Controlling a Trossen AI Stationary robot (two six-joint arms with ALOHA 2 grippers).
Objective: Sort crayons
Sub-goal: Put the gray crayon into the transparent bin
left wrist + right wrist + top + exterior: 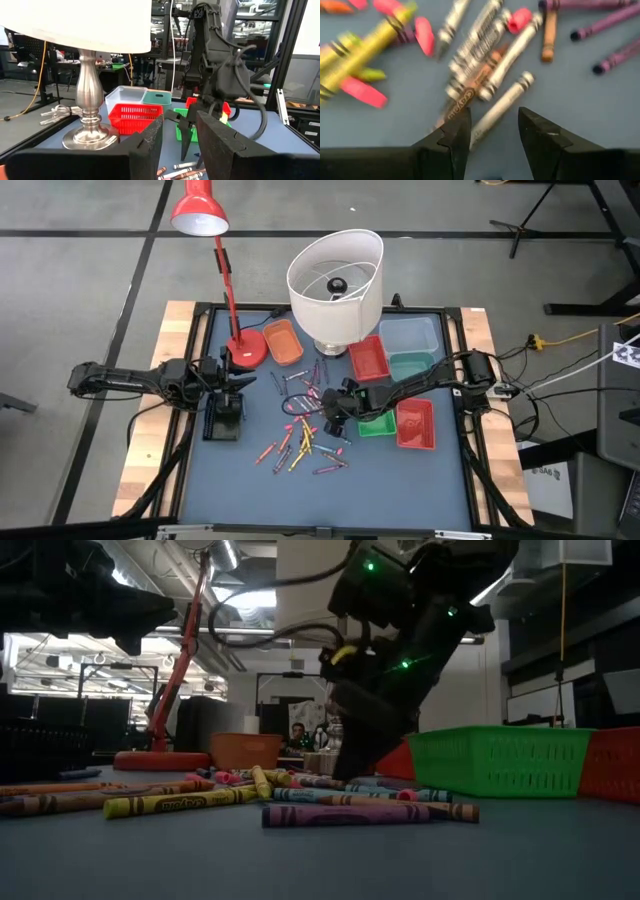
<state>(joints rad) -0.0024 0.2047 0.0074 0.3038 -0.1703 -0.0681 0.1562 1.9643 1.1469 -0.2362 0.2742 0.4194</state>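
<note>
The lettering "Crayola" on a brown crayon's wrapper is legible.

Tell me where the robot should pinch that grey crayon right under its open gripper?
Probably at the middle of the grey crayon, coming straight down from above. It lies flat on the table, slanted, its lower half clear of the pile. The right gripper is open over that end, so one finger would land on each long side.

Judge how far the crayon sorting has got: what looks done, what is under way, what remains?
Done: no sorted crayon is visible; whether the trays hold any cannot be told. Under way: the right gripper, open, is low over grey crayons. Left: the scattered crayons. The left gripper waits at the table's left.
</note>
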